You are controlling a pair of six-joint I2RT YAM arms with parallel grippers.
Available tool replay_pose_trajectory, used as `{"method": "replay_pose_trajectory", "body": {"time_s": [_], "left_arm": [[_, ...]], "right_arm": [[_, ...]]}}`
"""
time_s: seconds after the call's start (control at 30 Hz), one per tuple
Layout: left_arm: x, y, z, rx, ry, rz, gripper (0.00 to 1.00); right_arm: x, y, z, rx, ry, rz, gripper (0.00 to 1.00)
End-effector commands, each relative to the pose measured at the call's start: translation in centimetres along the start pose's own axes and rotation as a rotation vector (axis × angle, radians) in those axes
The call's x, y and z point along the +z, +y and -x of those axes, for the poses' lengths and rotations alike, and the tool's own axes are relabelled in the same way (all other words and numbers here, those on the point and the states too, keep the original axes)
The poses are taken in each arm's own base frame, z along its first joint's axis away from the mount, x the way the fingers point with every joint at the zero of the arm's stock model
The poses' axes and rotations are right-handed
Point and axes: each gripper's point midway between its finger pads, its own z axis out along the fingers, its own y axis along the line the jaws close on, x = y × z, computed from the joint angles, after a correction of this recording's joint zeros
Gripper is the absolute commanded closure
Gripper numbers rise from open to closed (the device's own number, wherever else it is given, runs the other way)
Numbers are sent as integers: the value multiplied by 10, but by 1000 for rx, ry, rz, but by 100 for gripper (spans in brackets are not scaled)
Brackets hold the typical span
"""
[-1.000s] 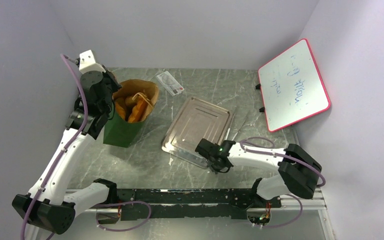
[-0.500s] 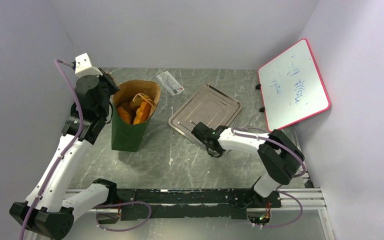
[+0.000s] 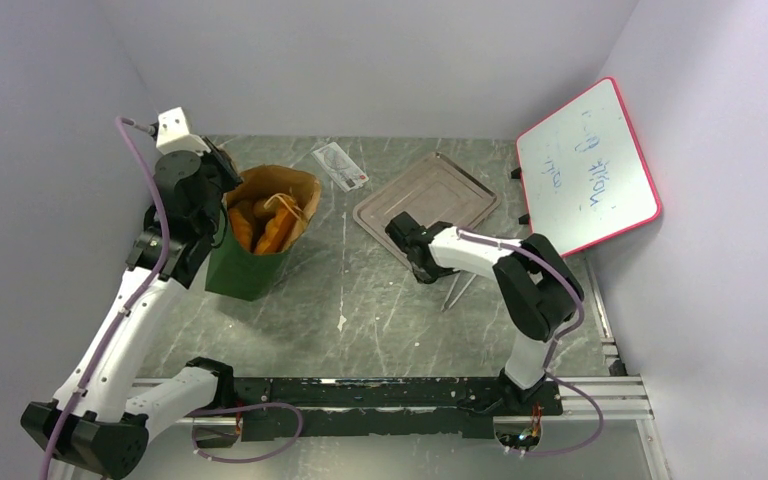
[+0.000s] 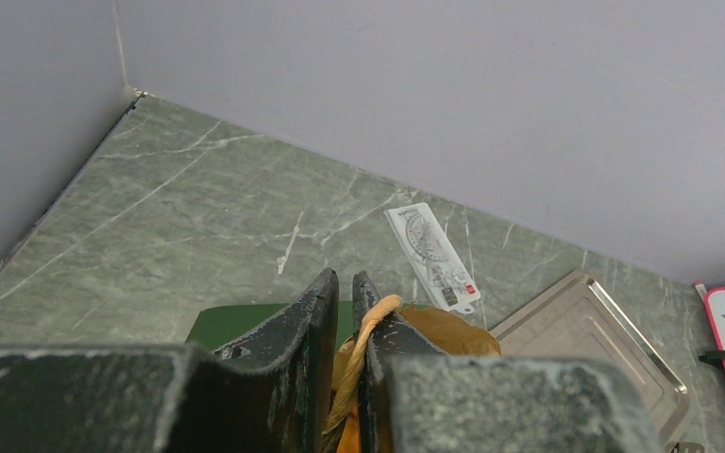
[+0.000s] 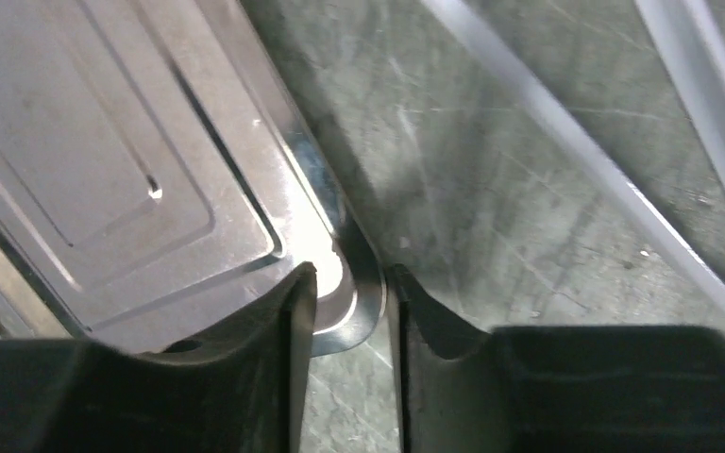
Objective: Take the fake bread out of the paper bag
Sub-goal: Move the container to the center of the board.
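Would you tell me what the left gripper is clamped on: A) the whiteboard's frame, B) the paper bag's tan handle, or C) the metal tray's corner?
B: the left wrist view shows the left gripper shut on the tan handle of the paper bag.

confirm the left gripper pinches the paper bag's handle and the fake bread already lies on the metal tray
No. The fake bread sits inside the paper bag, not on the metal tray, as the top external view shows. The left gripper does pinch the handle.

Overhead and close wrist views share the tray [image 3: 450, 185].
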Motion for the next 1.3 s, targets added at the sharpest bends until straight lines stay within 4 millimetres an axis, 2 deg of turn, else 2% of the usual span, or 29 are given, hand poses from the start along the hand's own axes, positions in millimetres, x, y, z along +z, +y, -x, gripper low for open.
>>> {"method": "replay_pose_trajectory", "body": {"time_s": [0.0,0.13,0.27,0.4,0.5,0.6,0.67,0.87,1.03,1.13,1.27], "left_arm": [[2,-9,20,-30,-67,-41,93],[4,-10,17,-28,-63,-45,93],[7,-9,15,-21,-60,-41,93],[8,-9,12,-22,-59,-43,93],[8,-9,10,-24,-55,-44,93],[7,-9,9,-25,-56,-50,93],[7,-9,9,-21,-56,-49,93],[9,-13,4,-19,-45,-79,93],[13,-15,0,-16,-35,-88,93],[15,-18,-4,-23,-28,-98,93],[17,-19,-8,-28,-16,-106,93]], "right_arm": [[14,-21,14,-141,-87,-73,60],[7,-23,8,-230,-74,-19,39],[-14,-18,2,-315,-102,70,23],[-53,4,2,-471,-191,169,17],[-81,13,9,-565,-264,209,11],[-101,13,17,-632,-291,232,8],[-107,8,27,-671,-307,237,6],[-113,-20,69,-736,-358,229,6],[-112,-44,100,-754,-387,156,6],[-100,-51,101,-772,-348,131,5],[-74,-65,97,-803,-275,81,5]]}}
